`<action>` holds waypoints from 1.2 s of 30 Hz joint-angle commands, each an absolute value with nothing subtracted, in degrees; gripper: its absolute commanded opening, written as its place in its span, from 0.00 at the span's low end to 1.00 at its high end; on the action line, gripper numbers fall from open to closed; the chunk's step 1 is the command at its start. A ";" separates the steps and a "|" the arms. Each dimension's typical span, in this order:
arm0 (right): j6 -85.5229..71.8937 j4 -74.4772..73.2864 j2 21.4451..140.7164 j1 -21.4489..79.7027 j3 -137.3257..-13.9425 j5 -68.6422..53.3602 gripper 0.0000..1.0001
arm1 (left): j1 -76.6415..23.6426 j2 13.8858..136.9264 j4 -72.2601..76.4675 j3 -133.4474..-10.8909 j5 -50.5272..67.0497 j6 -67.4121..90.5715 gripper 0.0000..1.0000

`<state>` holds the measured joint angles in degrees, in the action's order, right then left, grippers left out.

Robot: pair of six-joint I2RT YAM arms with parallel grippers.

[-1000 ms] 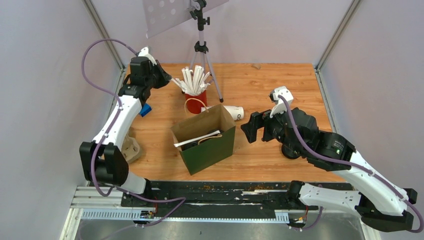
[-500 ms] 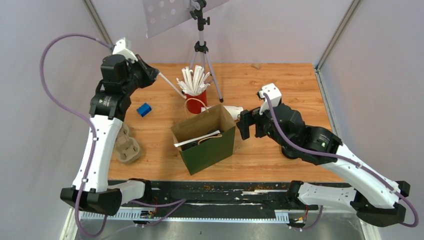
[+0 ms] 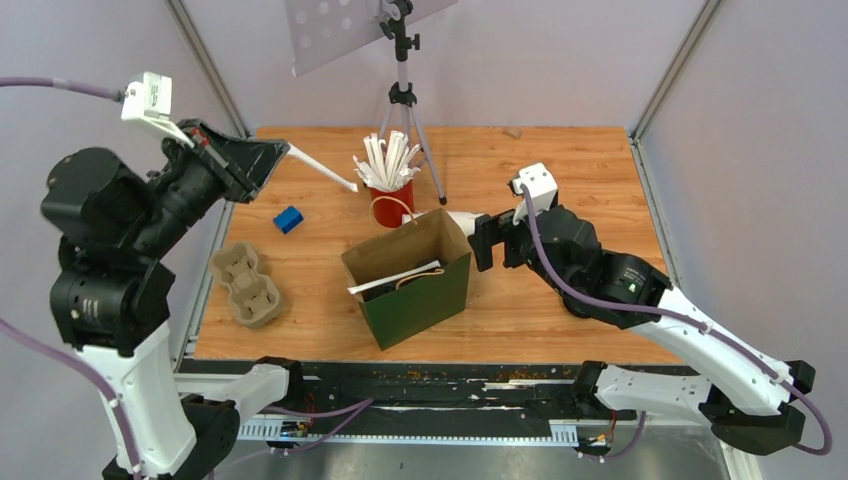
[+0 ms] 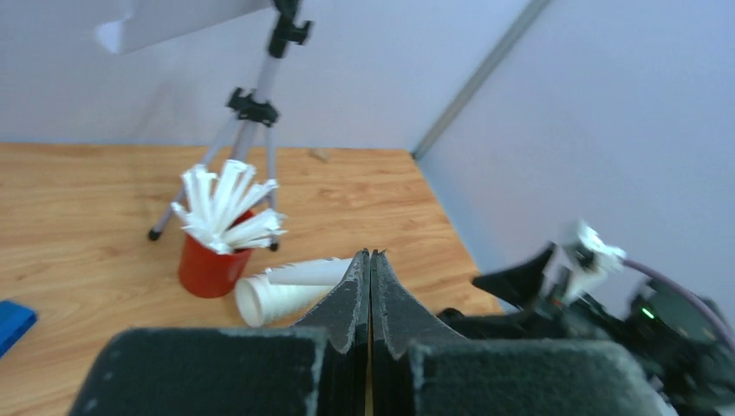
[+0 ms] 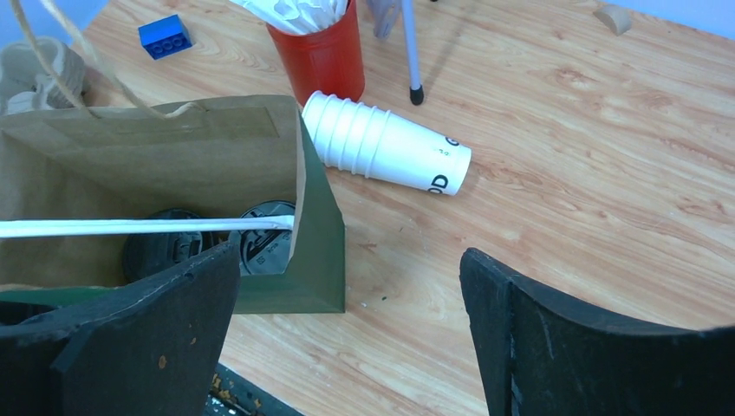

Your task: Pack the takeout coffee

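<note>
Left gripper (image 3: 280, 150): high over the table's left rear, jaws pressed together on a white straw (image 3: 322, 169) that slants toward the red cup (image 3: 392, 197) of straws. Blue block (image 3: 288, 219) and cardboard carrier (image 3: 246, 284) lie on the table near it. Green paper bag (image 3: 420, 300): upright and open. Two round black lids (image 5: 264, 245) of takeout coffee sit inside under a second straw (image 5: 130, 227); the cup bodies are hidden. Stack of white cups (image 5: 386, 152): on its side behind the bag. Right gripper (image 5: 351, 260): spread wide, holding nothing, just right of the bag.
</note>
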<state>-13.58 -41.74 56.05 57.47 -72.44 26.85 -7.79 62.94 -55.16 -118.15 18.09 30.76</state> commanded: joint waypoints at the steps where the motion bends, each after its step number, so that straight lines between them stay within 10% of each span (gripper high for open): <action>1: -10.21 -38.24 57.84 54.53 -74.10 27.61 0.98 | -7.98 61.65 -58.23 -120.48 32.25 34.24 0.00; 13: 14.31 -27.15 64.50 23.98 -73.28 -5.22 1.00 | -8.00 55.87 -56.60 -108.07 47.43 35.43 0.00; 30: 51.06 -28.42 92.81 17.04 -78.77 -37.25 1.00 | -8.00 47.36 -49.90 -82.85 41.05 30.61 0.00; 36: 57.30 -34.44 102.55 18.95 -85.44 -40.21 0.97 | -8.00 46.68 -54.52 -79.64 36.89 28.46 0.51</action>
<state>49.78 -31.81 98.94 17.52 -80.44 -34.35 -7.88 45.80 -54.15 -77.87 40.21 30.15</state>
